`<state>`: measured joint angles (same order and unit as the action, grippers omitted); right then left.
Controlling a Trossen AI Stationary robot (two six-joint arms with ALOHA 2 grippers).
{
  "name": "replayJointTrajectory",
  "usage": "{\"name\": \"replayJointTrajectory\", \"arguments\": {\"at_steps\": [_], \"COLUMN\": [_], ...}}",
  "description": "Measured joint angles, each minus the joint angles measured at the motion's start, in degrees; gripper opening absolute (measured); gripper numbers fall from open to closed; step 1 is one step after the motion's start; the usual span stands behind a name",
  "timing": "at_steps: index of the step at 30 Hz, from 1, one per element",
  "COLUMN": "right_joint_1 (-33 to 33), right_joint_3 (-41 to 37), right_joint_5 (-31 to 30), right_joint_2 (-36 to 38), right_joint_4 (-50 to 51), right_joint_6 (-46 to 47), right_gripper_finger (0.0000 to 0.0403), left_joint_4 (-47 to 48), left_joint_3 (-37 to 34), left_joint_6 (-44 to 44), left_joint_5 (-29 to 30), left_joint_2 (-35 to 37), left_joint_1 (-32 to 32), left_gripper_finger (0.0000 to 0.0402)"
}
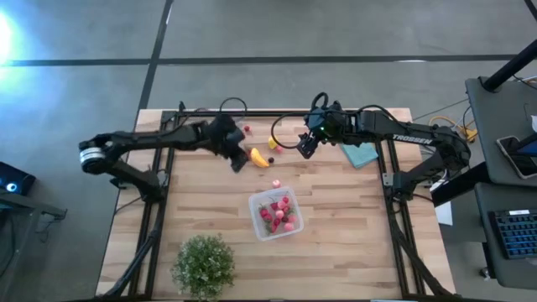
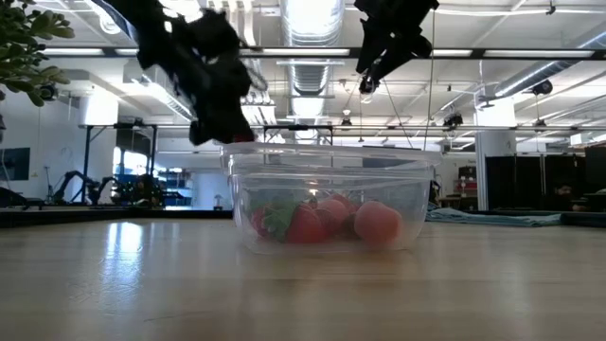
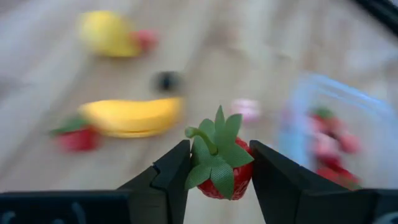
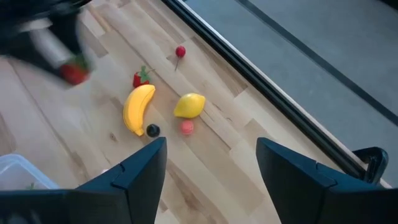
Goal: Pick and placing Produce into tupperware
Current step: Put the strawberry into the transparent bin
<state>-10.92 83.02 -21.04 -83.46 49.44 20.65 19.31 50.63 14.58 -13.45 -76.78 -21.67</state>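
Note:
My left gripper (image 1: 237, 161) hangs above the table near the banana (image 1: 259, 158), shut on a red toy strawberry (image 3: 221, 165) with green leaves. The clear tupperware (image 1: 274, 214) sits mid-table, nearer the front, with several red and pink pieces in it. Lying loose on the wood are the banana (image 4: 138, 107), a lemon (image 4: 189, 104), another strawberry (image 4: 141, 79), a dark berry (image 4: 152, 130), a pink piece (image 4: 187, 127) and a red cherry (image 4: 180, 51). My right gripper (image 1: 306, 147) hovers open above the far middle of the table, nothing between its fingers. My left gripper pinches the strawberry's red body (image 3: 244, 174) between its two fingers, one on each side. The leafy top (image 3: 214, 146) faces the wrist camera. The berry is lifted clear of the table, and the fingers slant downward.
A bushy green potted plant (image 1: 204, 264) stands at the near left of the table. A teal folded cloth (image 1: 361, 153) lies at the far right, under the right arm. A black frame rail (image 1: 252, 112) runs along the far edge.

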Motion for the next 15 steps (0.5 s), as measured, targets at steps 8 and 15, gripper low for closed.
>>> {"name": "replayJointTrajectory", "arguments": {"at_steps": [8, 15], "right_joint_1": [0.1, 0.8], "right_joint_3": [-0.3, -0.3], "right_joint_5": [0.5, 1.0], "right_joint_2": [-0.1, -0.2], "right_joint_4": [2.9, 7.5], "right_joint_6": [3.8, 5.1], "right_gripper_finger": [0.0238, 0.0246], "left_joint_4": [-5.6, -9.0], "left_joint_3": [-0.1, 1.0], "left_joint_6": [-1.9, 4.7], "left_joint_5": [1.0, 2.9], "left_joint_2": [0.5, -6.7], "left_joint_1": [18.7, 25.3], "left_gripper_finger": [0.0131, 0.0131]}}
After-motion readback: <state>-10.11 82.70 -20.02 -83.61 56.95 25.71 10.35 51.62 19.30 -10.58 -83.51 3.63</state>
